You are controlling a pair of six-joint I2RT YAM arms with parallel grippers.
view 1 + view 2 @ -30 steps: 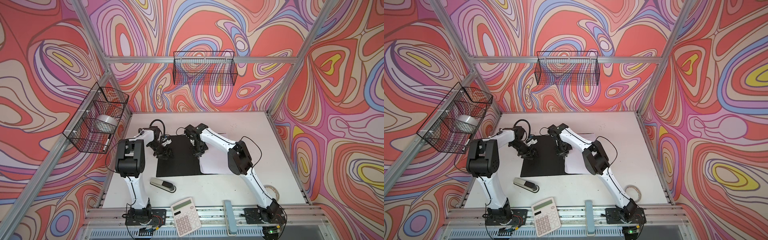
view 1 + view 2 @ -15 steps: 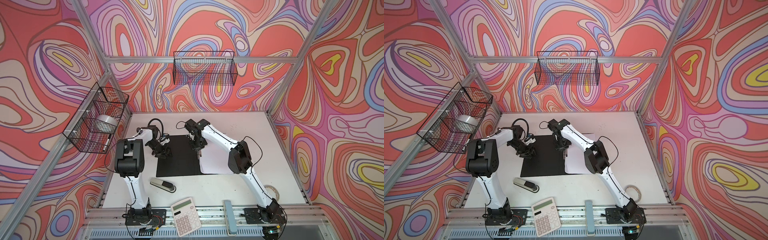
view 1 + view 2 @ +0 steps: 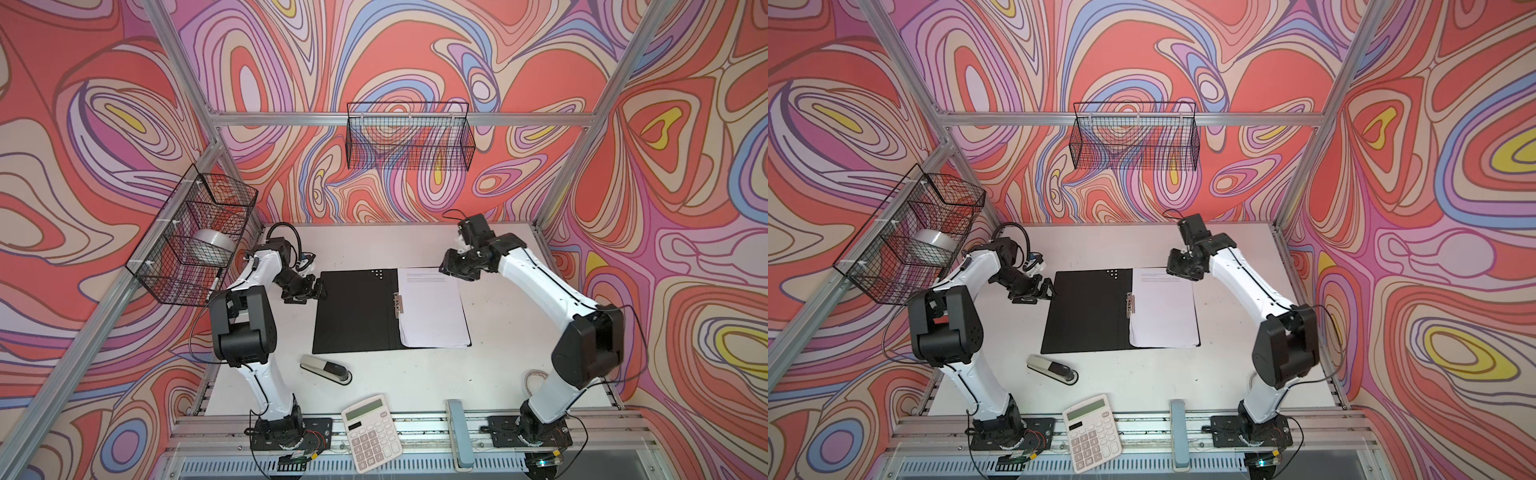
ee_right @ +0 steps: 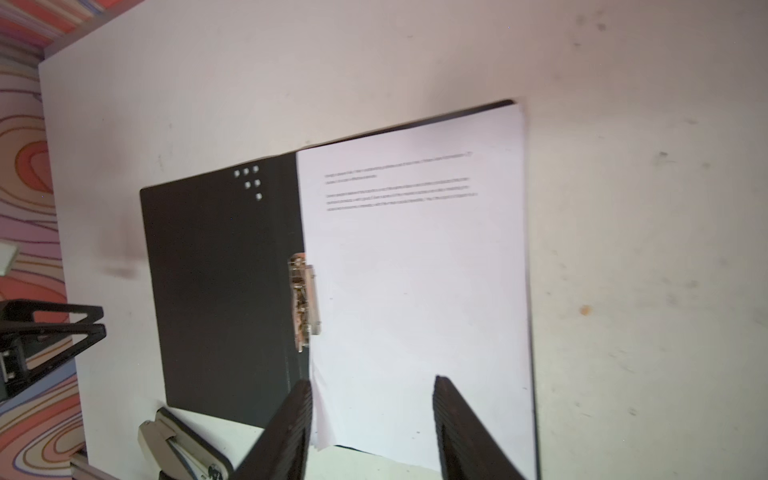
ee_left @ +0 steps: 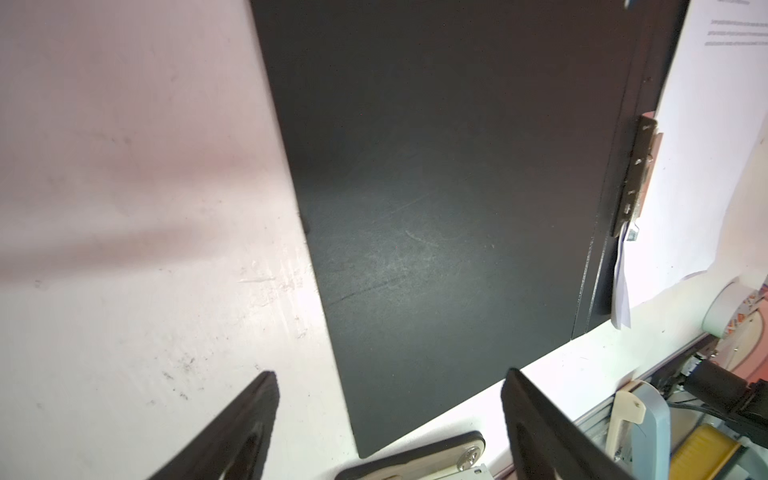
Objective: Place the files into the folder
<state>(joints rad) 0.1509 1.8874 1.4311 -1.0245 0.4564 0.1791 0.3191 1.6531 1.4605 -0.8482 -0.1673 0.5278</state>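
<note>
The folder (image 3: 353,316) (image 3: 1088,311) lies open and flat in the middle of the table, black inside up. The files (image 3: 432,311) (image 3: 1163,311), white sheets with a few text lines, lie on its right half, tucked under the metal spine clip (image 3: 398,304) (image 4: 303,299). My left gripper (image 3: 320,289) (image 5: 388,374) hovers open at the folder's (image 5: 436,166) far left edge, holding nothing. My right gripper (image 3: 446,270) (image 4: 372,380) hangs open above the far right corner of the files (image 4: 415,270), with nothing between its fingers.
A stapler (image 3: 326,369) lies in front of the folder and a calculator (image 3: 371,432) rests on the front rail beside a grey-blue bar (image 3: 457,432). A tape ring (image 3: 534,376) sits by the right arm's base. Wire baskets hang on the left wall (image 3: 195,249) and the back wall (image 3: 409,141).
My right gripper has left the folder's spine, moved to the far right corner of the sheets and opened. My left gripper has opened wider at the folder's left edge.
</note>
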